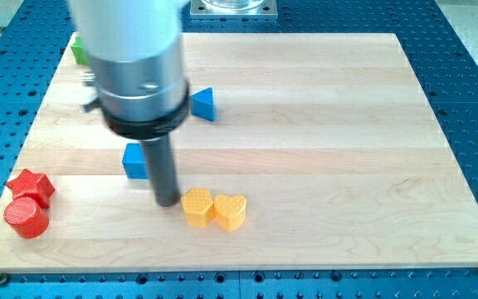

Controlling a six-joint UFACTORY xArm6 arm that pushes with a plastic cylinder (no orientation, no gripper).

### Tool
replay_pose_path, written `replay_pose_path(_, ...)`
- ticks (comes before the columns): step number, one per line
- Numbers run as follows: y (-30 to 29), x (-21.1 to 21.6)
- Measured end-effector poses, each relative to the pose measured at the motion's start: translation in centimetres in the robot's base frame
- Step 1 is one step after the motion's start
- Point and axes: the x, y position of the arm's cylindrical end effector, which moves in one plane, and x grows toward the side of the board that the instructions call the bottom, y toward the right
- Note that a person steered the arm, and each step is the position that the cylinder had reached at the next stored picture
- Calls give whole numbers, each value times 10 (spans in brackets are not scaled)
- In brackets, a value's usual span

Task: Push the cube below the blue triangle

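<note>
1. Pale wooden bench [322, 124] filled the frame over a blue perforated base.
2. My tip [168, 202] rested just below-right of the blue cube [134, 161], beside the yellow blocks [197, 208].
3. Blue triangle [204, 104] lay upper centre-left.
4. No end effector; just a rod.

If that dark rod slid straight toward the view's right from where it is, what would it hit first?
Probably the yellow block: my tip sits just off its left side, with the yellow heart right behind it. Depth is hard to judge.
</note>
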Motion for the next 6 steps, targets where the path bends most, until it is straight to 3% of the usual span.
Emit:
replay_pose_path(1,-50,0)
replay_pose_path(6,-27,-12)
